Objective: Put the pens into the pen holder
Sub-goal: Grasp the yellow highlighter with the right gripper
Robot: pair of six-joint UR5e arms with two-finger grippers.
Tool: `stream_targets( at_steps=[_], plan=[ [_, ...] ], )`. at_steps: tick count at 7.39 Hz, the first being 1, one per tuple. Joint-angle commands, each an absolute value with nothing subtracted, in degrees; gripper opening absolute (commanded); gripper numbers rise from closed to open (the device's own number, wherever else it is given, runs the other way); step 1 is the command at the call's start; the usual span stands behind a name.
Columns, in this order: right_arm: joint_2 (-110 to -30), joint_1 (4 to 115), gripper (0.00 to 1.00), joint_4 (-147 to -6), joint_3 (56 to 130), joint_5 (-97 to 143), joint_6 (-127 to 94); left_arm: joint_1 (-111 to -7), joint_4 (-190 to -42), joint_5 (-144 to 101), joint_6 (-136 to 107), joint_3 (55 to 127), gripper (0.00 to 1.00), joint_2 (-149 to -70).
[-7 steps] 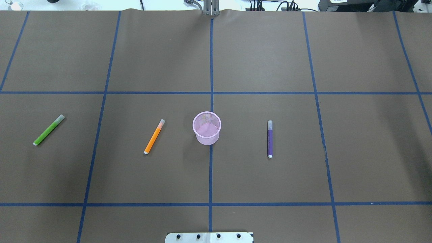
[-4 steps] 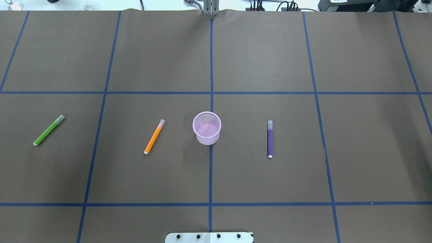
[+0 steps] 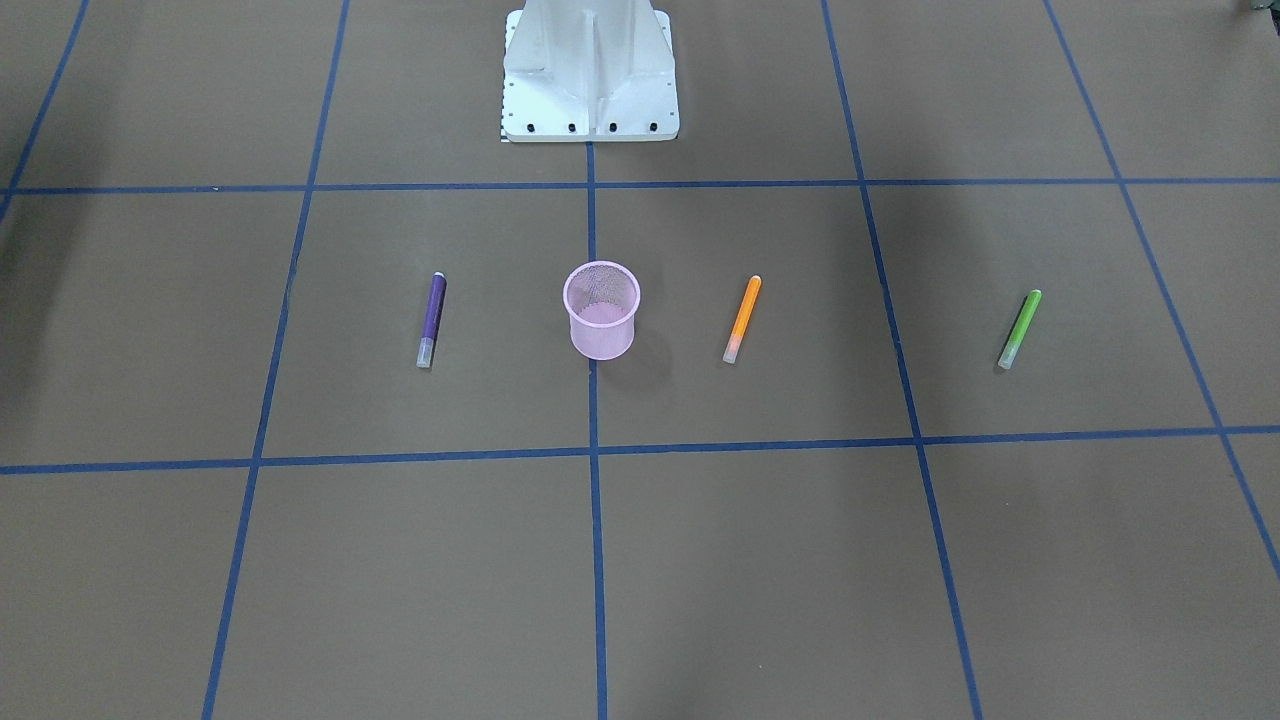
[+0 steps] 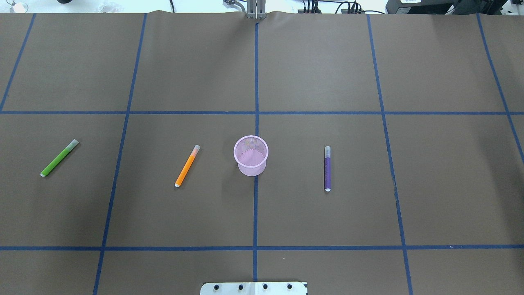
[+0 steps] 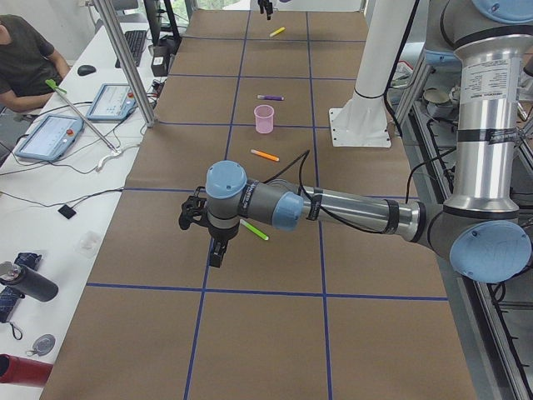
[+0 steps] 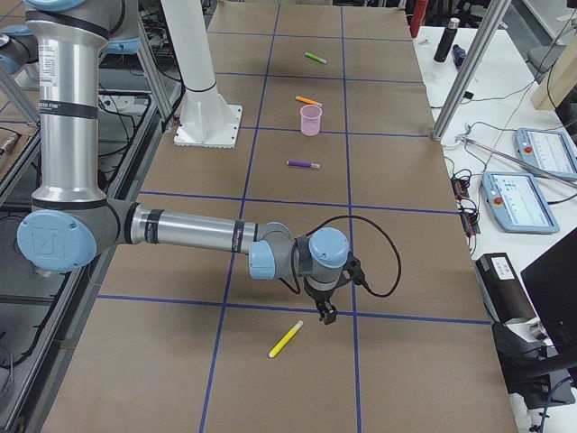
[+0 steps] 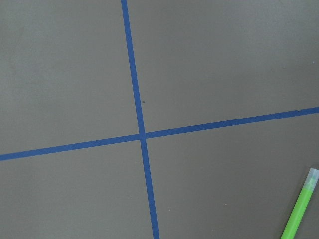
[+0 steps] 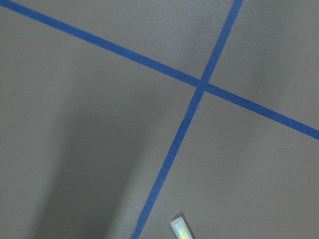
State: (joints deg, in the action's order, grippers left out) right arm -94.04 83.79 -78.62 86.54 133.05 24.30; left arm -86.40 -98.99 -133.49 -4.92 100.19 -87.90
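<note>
Locate small pink wire-mesh cup (image 4: 251,155) upright at centre. Slim orange marker pen (image 4: 187,166) near on left, slim green marker pen (image 4: 59,157) farther left, slim purple marker pen (image 4: 327,169) on right, slim yellow marker pen (image 6: 287,338) far right, all lying flat. Left gripper (image 5: 215,254) by green is empty, as is right gripper (image 6: 323,313) by yellow; cannot tell opening of either. Advise squaring jaws across barrel, pinching mid-length, lifting clear before tipping into cup.
</note>
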Motion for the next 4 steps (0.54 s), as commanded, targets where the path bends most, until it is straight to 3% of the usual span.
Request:
stream_targets(
  at_steps=[1, 4],
  plan=[
    [-94.2, 83.7, 0.97, -78.4, 83.0, 133.1, 33.6, -86.3, -100.7, -133.5, -5.2, 100.0, 1.0, -87.7],
    [-94.4, 80.1, 0.92, -78.0, 81.2, 131.7, 35.1, -86.3, -100.8, -133.5, -5.2, 100.0, 1.0, -87.4]
  ],
)
